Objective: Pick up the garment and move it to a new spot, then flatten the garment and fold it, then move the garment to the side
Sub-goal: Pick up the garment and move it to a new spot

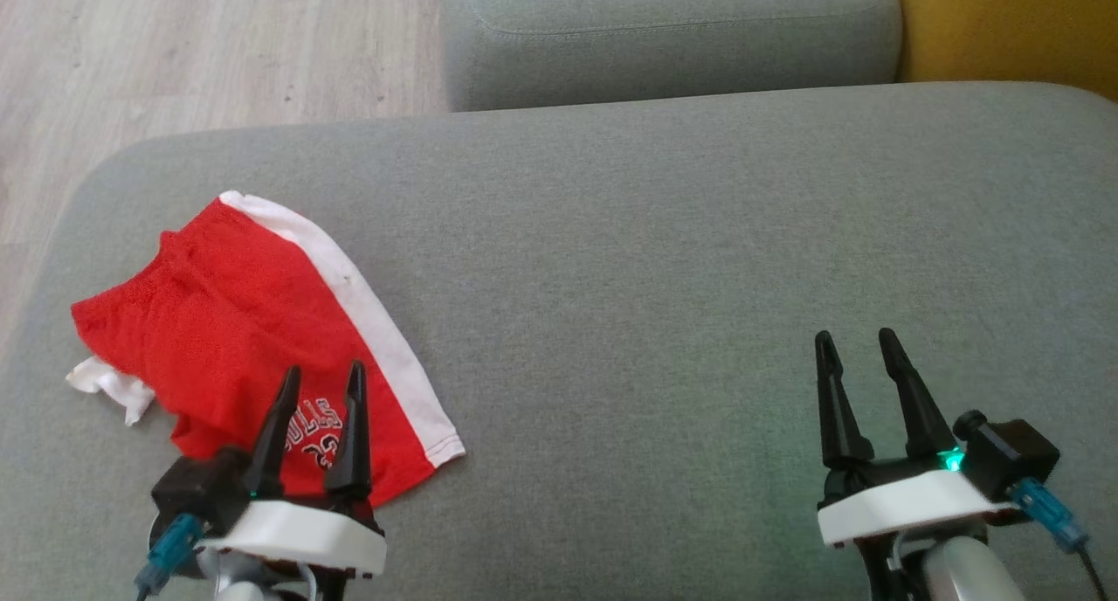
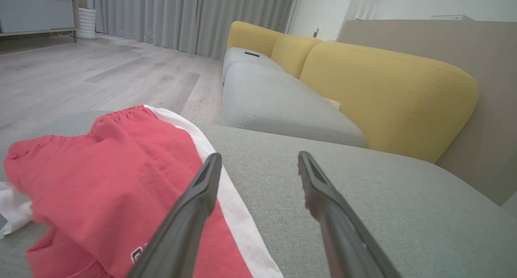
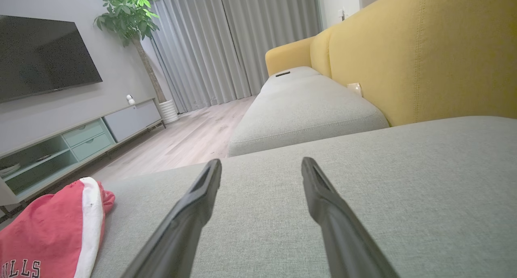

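Two pairs of fingers stand spread and empty over the grey sofa cushion [image 1: 664, 260]: the left gripper [image 1: 324, 368] at seven o'clock, over the crumpled red shorts [image 1: 236, 321] lying at eight o'clock, the right gripper [image 1: 855, 334] at five o'clock.

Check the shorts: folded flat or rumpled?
Rumpled. The red shorts lie bunched and creased on the grey cushion, with white fabric poking out at one edge.

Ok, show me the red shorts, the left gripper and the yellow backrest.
red shorts [image 1: 227, 321], head view, middle of the red fabric.
left gripper [image 1: 324, 370], head view, midway between its fingertips.
yellow backrest [image 2: 383, 92], left wrist view, front face of the nearest cushion.
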Controlling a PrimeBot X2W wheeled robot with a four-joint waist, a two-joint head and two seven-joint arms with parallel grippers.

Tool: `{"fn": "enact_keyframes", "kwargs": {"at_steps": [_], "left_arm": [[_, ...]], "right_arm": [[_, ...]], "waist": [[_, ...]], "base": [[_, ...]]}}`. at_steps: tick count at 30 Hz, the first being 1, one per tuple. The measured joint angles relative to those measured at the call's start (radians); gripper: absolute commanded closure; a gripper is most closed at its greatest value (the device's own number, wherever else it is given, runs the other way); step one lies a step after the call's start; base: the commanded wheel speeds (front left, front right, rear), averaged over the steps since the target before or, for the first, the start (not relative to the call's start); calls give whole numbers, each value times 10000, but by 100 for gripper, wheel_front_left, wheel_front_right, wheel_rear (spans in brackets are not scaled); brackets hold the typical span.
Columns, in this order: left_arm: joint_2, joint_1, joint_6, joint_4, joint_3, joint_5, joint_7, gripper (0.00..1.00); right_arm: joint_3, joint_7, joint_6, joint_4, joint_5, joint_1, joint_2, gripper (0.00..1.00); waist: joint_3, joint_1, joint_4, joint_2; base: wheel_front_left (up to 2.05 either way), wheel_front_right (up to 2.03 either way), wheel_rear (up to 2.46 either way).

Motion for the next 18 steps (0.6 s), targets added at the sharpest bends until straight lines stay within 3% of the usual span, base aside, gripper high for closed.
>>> {"fn": "enact_keyframes", "kwargs": {"at_steps": [8, 18], "left_arm": [[-2, -7, 12, 6, 102, 33, 0, 0], [-10, 2, -2, 50, 696, 224, -2, 0]], "right_arm": [[270, -2, 0, 125, 13, 5, -8, 0], [895, -2, 0, 236, 297, 194, -15, 0]], "waist": [[-28, 0, 504, 0], [-169, 0, 1647, 0]], "base": [[0, 0, 0], [0, 0, 0]]}}
